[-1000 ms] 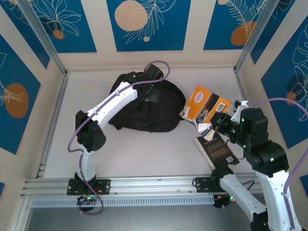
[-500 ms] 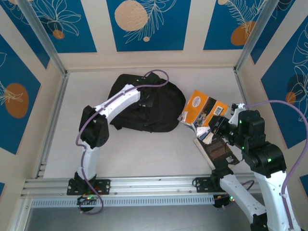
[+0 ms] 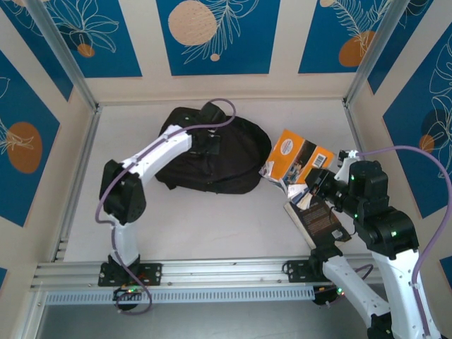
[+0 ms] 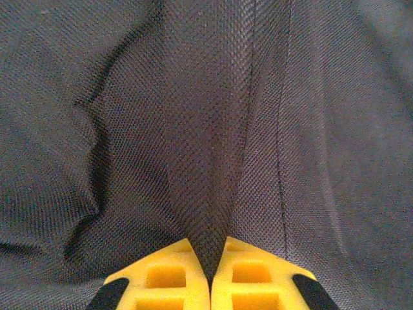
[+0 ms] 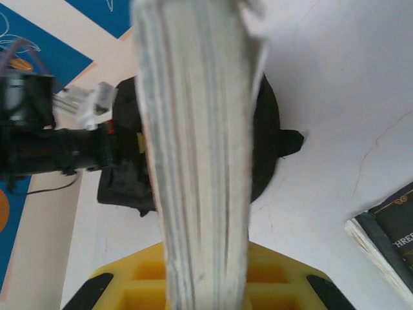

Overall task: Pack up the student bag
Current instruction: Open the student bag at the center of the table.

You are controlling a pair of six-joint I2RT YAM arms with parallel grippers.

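Top view: student bag (image 3: pixel 240 169) sits upper centre on the table (image 3: pixel 212 226), with the left gripper (image 3: pixel 210 145) on top of it, a fabric fold nipped between its fingers. Held book (image 3: pixel 300 157) just right of the bag, in the right gripper (image 3: pixel 308 189). Flat book (image 3: pixel 318 222) lies below it, lower right.

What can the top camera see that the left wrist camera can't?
Top view: the table, the right gripper holding an orange book, and a dark book lying flat. Left wrist view: the left gripper shut on a fold of cloth, with the weave up close. Both: the black student bag, which that cloth belongs to.
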